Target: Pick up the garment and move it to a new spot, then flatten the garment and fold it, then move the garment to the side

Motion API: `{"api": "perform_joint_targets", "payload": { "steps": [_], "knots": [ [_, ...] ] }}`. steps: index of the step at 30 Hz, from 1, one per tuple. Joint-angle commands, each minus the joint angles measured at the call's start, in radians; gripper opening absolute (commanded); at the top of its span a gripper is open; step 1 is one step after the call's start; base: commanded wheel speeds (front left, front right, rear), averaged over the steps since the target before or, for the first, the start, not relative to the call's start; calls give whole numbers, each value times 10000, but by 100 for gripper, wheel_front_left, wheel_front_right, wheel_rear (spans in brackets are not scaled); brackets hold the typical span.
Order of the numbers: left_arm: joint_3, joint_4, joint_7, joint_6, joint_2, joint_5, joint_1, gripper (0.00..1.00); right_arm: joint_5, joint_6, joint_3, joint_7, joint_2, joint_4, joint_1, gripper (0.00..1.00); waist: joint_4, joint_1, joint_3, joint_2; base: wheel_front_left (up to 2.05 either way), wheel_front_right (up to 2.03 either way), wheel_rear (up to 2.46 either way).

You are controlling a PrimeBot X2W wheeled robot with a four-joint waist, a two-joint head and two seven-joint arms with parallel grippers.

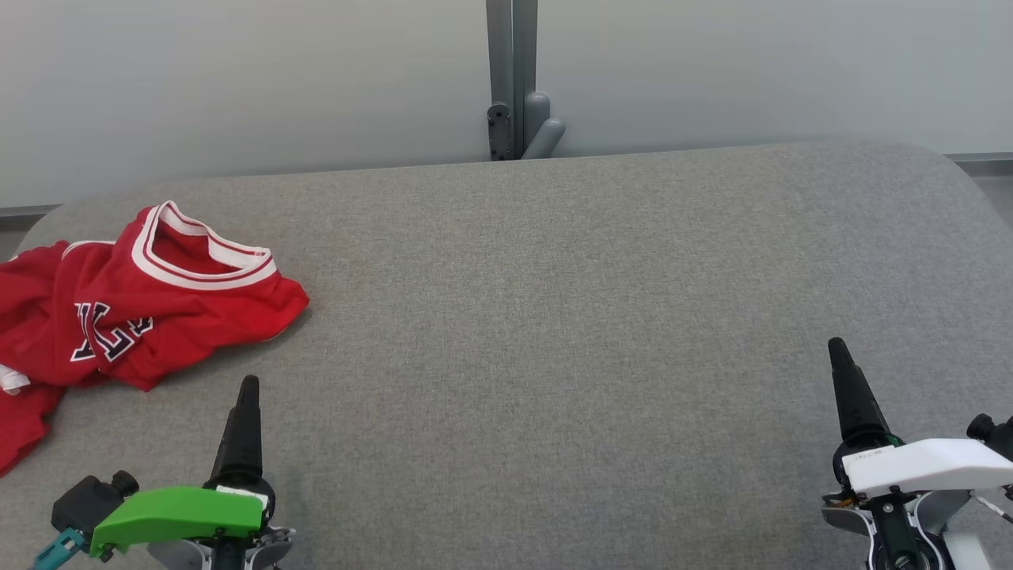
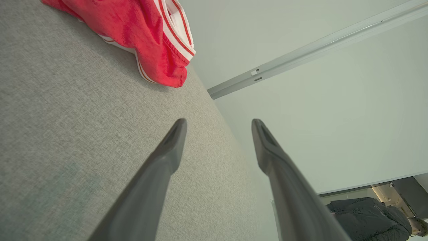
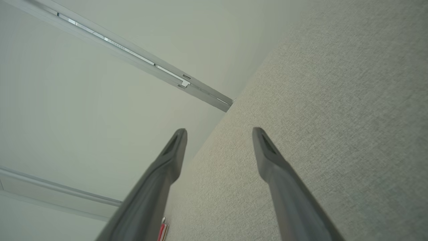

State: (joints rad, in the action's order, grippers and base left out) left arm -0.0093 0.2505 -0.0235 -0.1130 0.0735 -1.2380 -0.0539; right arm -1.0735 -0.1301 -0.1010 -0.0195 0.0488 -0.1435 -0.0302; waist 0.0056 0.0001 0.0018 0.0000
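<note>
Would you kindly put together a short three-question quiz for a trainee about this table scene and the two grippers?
1. Fill in the blank: the left gripper and the right gripper both stand ____, with nothing between their fingers.
2. Where does the crumpled red jersey with white-trimmed collar lie on the grey fabric-covered table? A) at the robot's left, B) in the middle, C) at the robot's right.
3. True or false: the jersey is already spread flat and neatly folded.

Key: 1 open; 2 A; 3 false.
</note>
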Motion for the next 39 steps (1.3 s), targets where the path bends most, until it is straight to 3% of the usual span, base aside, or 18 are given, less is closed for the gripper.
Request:
{"api": "perform_joint_targets", "payload": {
  "steps": [1, 17, 39],
  "knots": [
    [-81, -177, -129, 29, 106, 555, -86, 100, 704, -4, 58, -134, 117, 283, -53, 100, 3, 0, -3, 0, 0, 0, 0],
    [-412, -183, -645, 67, 192, 3876, 318, 100, 3990, -5, 67, -661, 183, 344, 246, 100, -9, 0, -6, 0, 0, 0, 0],
    [-419, -368, -1312, 122, 238, 7364, 745, 100, 7007, -6, 360, -1338, 479, -340, 389, 100, 40, 0, 29, 0, 0, 0, 0]
  ]
}}
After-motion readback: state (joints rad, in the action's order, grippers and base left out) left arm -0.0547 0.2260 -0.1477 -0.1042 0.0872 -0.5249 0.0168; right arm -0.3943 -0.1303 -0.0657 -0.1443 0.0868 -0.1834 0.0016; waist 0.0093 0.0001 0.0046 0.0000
